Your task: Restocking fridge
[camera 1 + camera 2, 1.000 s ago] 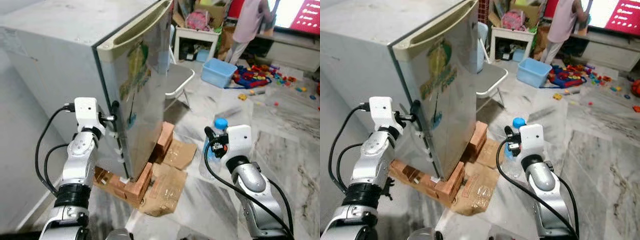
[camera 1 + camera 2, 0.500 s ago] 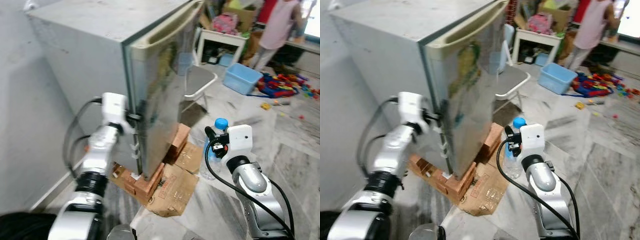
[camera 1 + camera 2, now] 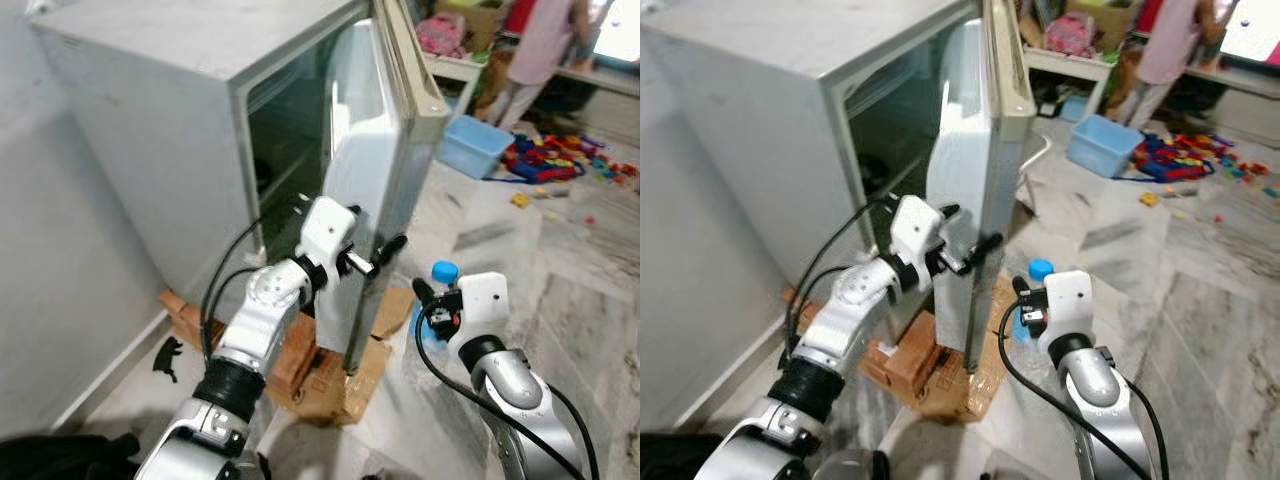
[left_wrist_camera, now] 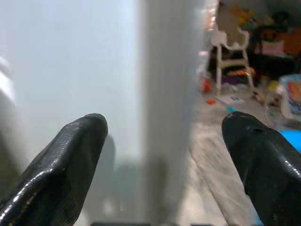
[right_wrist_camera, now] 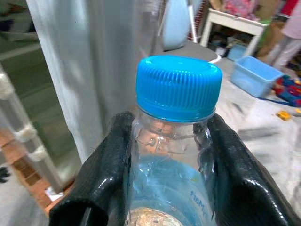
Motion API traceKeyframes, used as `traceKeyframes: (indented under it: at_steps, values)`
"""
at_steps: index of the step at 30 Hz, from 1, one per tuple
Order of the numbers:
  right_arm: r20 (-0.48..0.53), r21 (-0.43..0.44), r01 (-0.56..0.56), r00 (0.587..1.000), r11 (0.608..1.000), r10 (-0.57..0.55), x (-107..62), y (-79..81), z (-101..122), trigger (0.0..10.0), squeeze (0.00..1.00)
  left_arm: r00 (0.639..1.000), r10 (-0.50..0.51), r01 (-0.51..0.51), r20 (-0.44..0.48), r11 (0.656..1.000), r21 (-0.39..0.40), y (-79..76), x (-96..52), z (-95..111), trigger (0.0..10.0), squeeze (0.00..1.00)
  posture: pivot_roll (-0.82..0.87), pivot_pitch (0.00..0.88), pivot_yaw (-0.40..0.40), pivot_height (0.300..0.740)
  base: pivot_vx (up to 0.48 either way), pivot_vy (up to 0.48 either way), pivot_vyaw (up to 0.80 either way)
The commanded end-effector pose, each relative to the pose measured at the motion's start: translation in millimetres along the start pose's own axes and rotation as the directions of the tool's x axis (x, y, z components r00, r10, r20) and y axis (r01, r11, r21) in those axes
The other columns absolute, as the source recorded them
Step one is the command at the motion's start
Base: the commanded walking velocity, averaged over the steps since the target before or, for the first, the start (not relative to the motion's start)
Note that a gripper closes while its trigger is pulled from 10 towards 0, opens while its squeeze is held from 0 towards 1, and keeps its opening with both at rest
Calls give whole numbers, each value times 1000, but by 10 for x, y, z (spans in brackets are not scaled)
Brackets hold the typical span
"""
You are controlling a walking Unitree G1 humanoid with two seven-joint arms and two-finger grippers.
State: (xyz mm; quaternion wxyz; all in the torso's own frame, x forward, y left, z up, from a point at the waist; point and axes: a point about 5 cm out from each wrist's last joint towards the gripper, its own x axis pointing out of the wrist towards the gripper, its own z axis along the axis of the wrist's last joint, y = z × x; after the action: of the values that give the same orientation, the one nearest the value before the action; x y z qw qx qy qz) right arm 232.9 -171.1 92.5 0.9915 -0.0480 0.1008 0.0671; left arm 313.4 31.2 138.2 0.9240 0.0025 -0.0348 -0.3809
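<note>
The grey fridge (image 3: 150, 120) stands with its door (image 3: 385, 150) swung open, and its dark inside (image 3: 285, 165) shows. My left gripper (image 3: 965, 235) is at the door's free edge about halfway up. Its fingers (image 4: 70, 160) stand open, one on each side of the edge. My right gripper (image 3: 430, 300) is low to the right of the door, shut on a clear water bottle (image 5: 174, 136) with a blue cap (image 3: 443, 270). The bottle is upright.
The fridge rests on red bricks (image 3: 290, 365) and flattened cardboard (image 3: 385, 310). A grey wall (image 3: 50, 250) is close on the left. Behind the door are a blue tub (image 3: 478, 145), scattered toys (image 3: 560, 160), a white table (image 3: 455, 70) and a person (image 3: 545, 45).
The fridge door has gone from shut to wide open, with my left gripper swinging round with its edge. The right gripper still holds the bottle. The camera has shifted.
</note>
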Motion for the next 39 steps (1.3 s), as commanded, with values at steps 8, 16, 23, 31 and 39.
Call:
traceKeyframes:
  at_steps: [8, 16, 23, 31, 39]
  values:
    - [62, -11, 32, 998, 999, -31, 75, -28, 150, 10000, 0, 936, 348, -347, -45, 937, 25, 457, -662, -137, 10000, 0, 9, 0, -32, 740, 0, 0, 0]
    - [65, -20, 28, 998, 999, -26, 155, -27, 171, 10000, 0, 887, 449, -450, -106, 893, 16, 446, -990, -316, 10000, 0, 13, 0, -44, 740, 0, -399, -448]
    - [75, -25, 27, 997, 999, -25, 205, -30, 204, 10000, 0, 882, 460, -461, -101, 887, 10, 444, -951, -274, 10000, 0, 5, 0, -43, 740, 0, -475, 0]
    - [75, -26, 13, 997, 1000, -11, 236, -22, 193, 10000, 0, 882, 458, -459, -108, 888, 16, 426, -906, -282, 10000, 0, -2, 0, -35, 740, 0, -466, 0]
    - [80, -24, 2, 997, 1000, 0, 278, -25, 209, 10000, 0, 878, 464, -463, -116, 886, 33, 427, -904, -280, 10000, 0, 3, 0, -39, 740, 199, -379, 0]
